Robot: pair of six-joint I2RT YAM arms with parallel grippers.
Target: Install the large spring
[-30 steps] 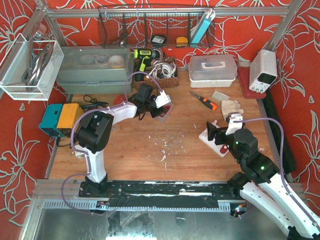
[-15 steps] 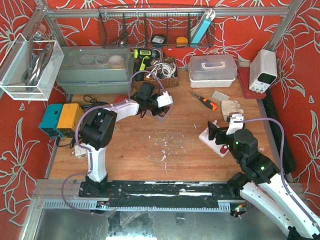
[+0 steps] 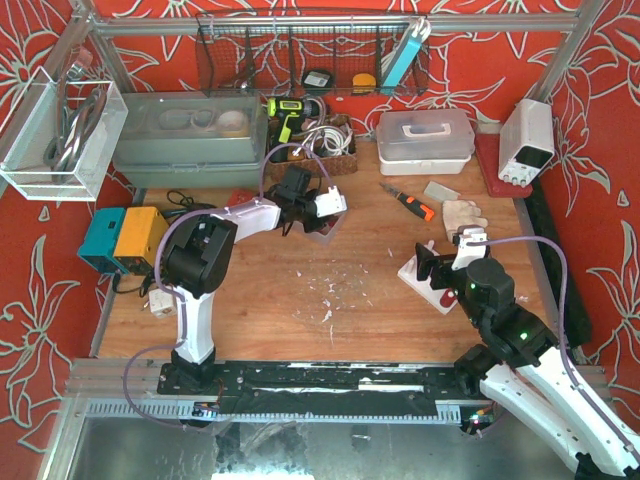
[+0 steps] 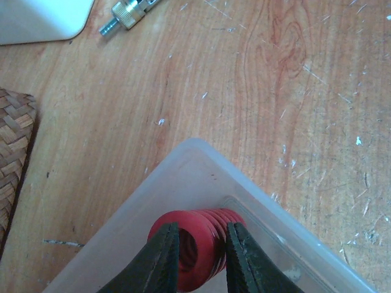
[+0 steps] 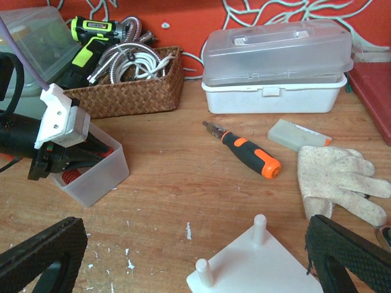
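The left pincer [image 4: 203,244] reached down into a translucent bin [image 4: 183,165] that stood on the wooden surface [image 4: 275,91], just beside a wicker basket [image 5: 131,88]. Its two dark fingers [image 4: 166,256] had drawn close together, with only a narrow gap between them. They stood either side of the end coils of the large spring [image 4: 211,218], a red one lying on its side in a corner of the bin. From the wrist view the fingers seemed to pinch the spring, though the contact itself was partly hidden behind the fingertips.

The right pincer [image 5: 195,259] was spread as wide as it went, its padded fingers [image 5: 43,250] at opposite edges of its own camera view, and it held nothing. It hung over a white fixture [image 5: 250,271] with upright pegs, well apart from the bin. Beyond the fixture an orange-handled screwdriver [image 5: 247,149] and a work glove [image 5: 342,177] lay on the surface.
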